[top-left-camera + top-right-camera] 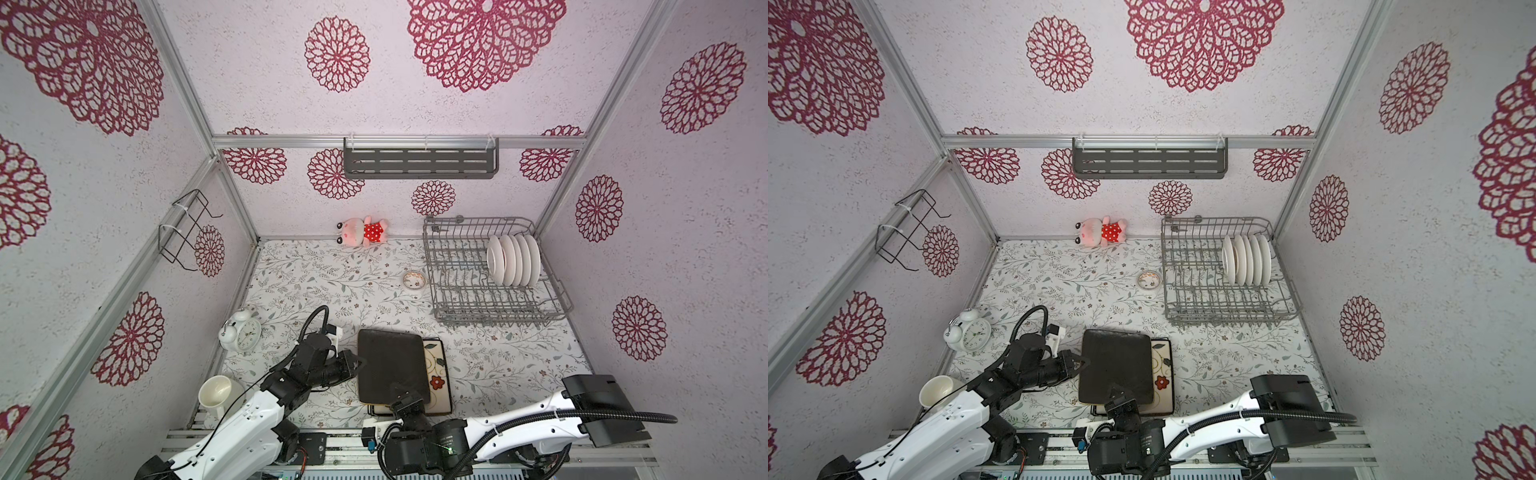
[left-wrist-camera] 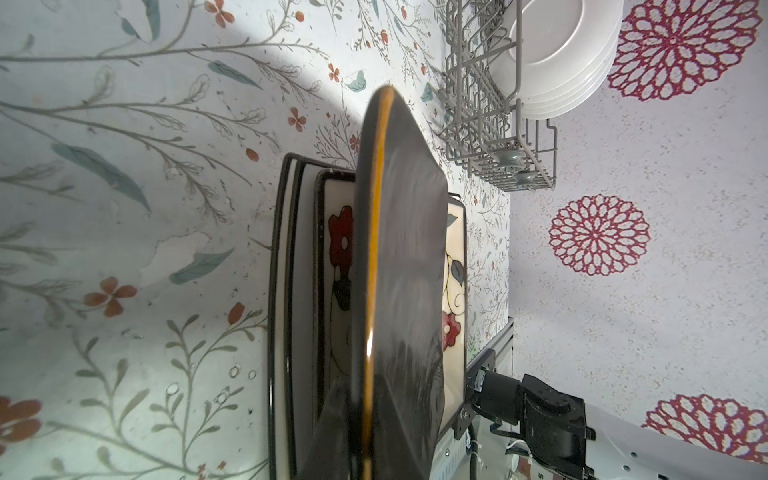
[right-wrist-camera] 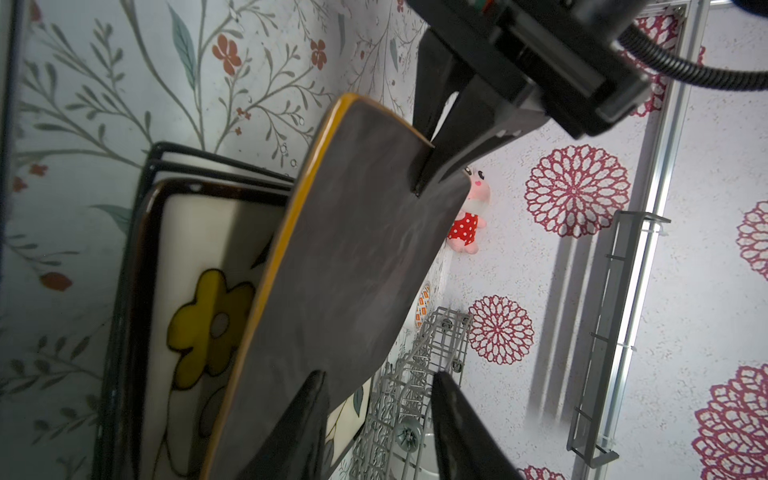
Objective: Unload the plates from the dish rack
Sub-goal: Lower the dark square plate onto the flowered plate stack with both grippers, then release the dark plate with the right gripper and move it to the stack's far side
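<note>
A pink plush toy [image 1: 363,232] in a red spotted dress lay at the foot of the back wall, on the floral table cover [image 1: 316,282]. A small round patterned bowl [image 1: 414,279] stood upright on the cover, right of the middle. By the left edge a white twin-bell alarm clock [image 1: 241,334] showed its face to the top views, and nearer the front stood a white mug [image 1: 216,395]. A dark slotted shelf [image 1: 420,163] hung on the back wall and a thin black wire holder [image 1: 185,230] on the left wall, both over pale wallpaper with crimson rosettes [image 1: 337,54].

Black plate [image 1: 392,365] edged amber, cream plate [image 1: 436,368] with red flower, white round plates [image 1: 513,259], grey wire rack [image 1: 473,219].
</note>
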`<state>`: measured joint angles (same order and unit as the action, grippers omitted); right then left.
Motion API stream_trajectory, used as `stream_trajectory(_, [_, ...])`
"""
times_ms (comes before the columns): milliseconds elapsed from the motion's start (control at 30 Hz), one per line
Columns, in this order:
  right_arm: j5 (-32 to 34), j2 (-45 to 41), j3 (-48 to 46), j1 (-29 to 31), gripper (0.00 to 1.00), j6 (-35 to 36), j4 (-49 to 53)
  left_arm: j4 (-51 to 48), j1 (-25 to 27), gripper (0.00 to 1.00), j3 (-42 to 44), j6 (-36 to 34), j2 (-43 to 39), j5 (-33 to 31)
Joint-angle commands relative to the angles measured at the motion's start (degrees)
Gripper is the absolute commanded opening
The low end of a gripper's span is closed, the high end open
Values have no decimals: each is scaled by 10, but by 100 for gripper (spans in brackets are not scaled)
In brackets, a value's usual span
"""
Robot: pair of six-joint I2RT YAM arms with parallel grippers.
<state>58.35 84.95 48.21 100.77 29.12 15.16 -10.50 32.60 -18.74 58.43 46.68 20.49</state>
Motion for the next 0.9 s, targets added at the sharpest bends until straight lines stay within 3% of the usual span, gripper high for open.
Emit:
stream_trajectory(0, [20, -24, 15, 6, 44, -38, 35, 18, 9, 0, 1, -18, 1, 3])
stream_trajectory(167, [27, -74, 14, 7, 49, -77, 33, 8, 9, 0, 1, -22, -2, -2])
stream_trajectory(233, [29, -123, 9, 7, 56, -109, 22, 5, 9, 0, 2, -23, -3, -3])
stream_trajectory(267, [30, -157, 2, 6, 65, -129, 14, 4, 10, 0, 3, -23, -3, -2])
stream_trajectory(333, [28, -224, -13, 2, 99, -172, -7, 3, 10, 0, 6, -24, -3, -3])
stream_trajectory(433, [61, -322, -31, -11, 99, -300, -16, -10, 11, 0, 9, -27, -3, -6])
stream_trajectory(500, [40, -385, -23, -45, 99, -437, 46, -21, 12, 0, 10, -30, -5, -11])
stream_trajectory(567, [22, -431, -23, -74, 99, -517, 97, -30, 13, 0, 11, -32, -7, -19])
stream_trajectory(733, [-1, -469, -34, -127, 99, -629, 193, -42, 15, 0, 9, -36, -1, -30])
stream_trajectory(867, [-143, -436, -46, -254, 99, -645, 195, -48, 16, 0, 7, -41, 10, -36])
